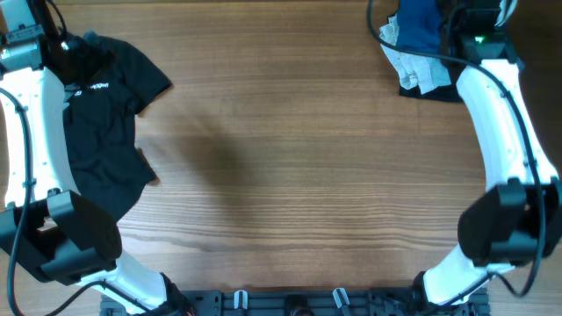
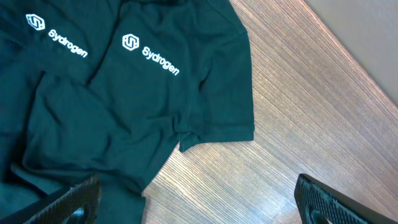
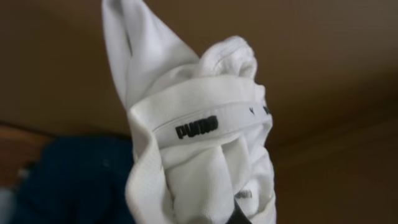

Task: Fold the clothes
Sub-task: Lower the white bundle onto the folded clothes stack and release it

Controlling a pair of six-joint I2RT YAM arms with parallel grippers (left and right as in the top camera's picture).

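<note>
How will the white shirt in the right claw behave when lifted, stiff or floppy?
Likely floppy: the white shirt bunches in soft folds at the right claw. Probably light, since one small pinch gathers it. Loose ends may trail.

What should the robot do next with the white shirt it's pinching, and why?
Probably carry the white shirt toward the bare middle of the table. The right gripper is shut on it, and it hangs bunched up above the blue garment at the far right corner; it can likely wait there for its turn at folding.
</note>
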